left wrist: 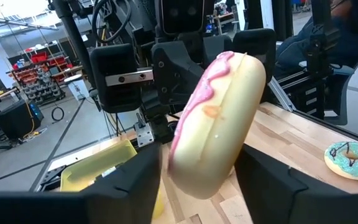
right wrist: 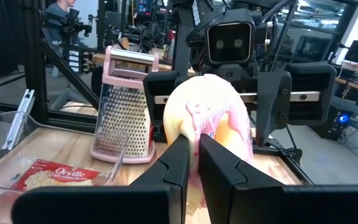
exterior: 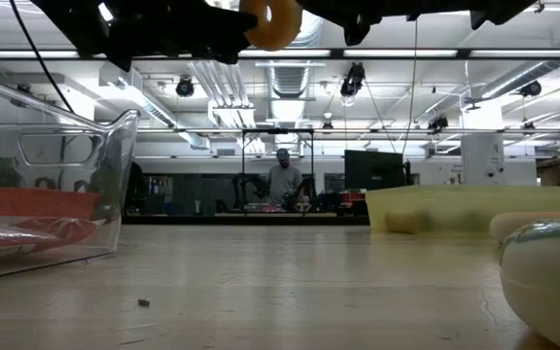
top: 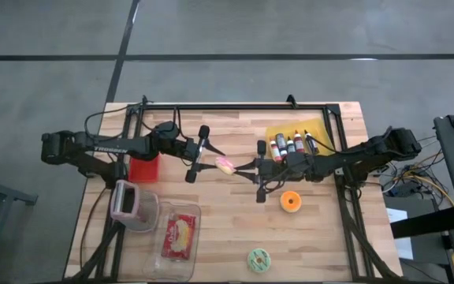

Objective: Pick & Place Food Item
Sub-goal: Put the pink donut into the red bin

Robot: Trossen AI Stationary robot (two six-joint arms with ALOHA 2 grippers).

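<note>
High view, left arm: reaches in from the table's left edge toward the centre; the left gripper [top: 197, 155] stands with its two fingers spread, one on each side of the donut.
Left wrist view, left fingers: the fingers [left wrist: 127, 186] flank the donut with a gap showing on each side; contact cannot be confirmed.
Red box: a red box [top: 143, 167] lies just beside the left arm.
Grater: a pink-framed grater [top: 124, 203] lies near the table's left front corner, touching the clear container.
Clear container: a clear container [top: 172, 246] holds a red popcorn packet [top: 180, 235].
Donut: a pale yellow donut [top: 225, 166] with pink icing is held above the table centre, between the two grippers.
Right gripper: the right gripper [top: 247, 166] is pinched closed on the donut's rim; the right wrist view shows the fingers [right wrist: 182, 162] clamped on the icing.
Green donut: a green-iced donut [top: 258, 259] sits near the front edge.
Orange donut: an orange donut [top: 291, 200] lies just beside the right arm.
Yellow tray: a yellow tray [top: 277, 131] holds several small bottles [top: 289, 145], behind the right arm.
Low view, background: a person [exterior: 282, 181] stands far behind the table.
</note>
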